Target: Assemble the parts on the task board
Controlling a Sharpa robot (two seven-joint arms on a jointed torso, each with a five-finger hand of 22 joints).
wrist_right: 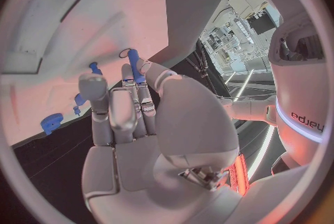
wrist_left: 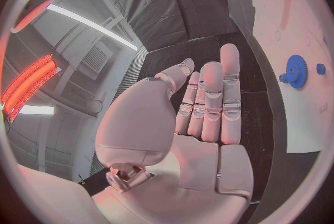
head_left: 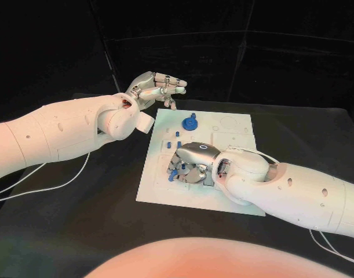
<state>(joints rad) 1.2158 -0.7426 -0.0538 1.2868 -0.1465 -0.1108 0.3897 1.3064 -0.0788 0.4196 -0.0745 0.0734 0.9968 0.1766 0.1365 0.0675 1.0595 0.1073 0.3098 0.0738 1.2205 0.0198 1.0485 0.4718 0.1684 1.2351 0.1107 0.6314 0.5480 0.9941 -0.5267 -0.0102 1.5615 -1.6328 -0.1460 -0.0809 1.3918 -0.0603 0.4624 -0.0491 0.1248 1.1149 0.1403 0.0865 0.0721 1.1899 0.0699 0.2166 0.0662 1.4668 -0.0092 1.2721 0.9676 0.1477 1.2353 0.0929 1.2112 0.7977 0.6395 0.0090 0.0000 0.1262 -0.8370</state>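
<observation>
Head view: right hand (head_left: pixel 195 164) lowered over blue pegs (head_left: pixel 177 143) on task board (head_left: pixel 164 194), grasp cannot be told | left hand (head_left: pixel 156 88) held empty, fingers apart, past far-left corner | blue gear (head_left: pixel 190 123) is best left undisturbed.

task board (head_left: pixel 227 194) mid-table, gear (head_left: pixel 190 123) on far end

a robotics lab or test studio: black curtains (head_left: pixel 227 52) enclose a black table (head_left: pixel 76 220), with an industrial ceiling's strip lights (wrist_left: pixel 91 24) and vent (wrist_left: pixel 94 59) beyond the left hand (wrist_left: pixel 202 118), which is raised off the table.
</observation>
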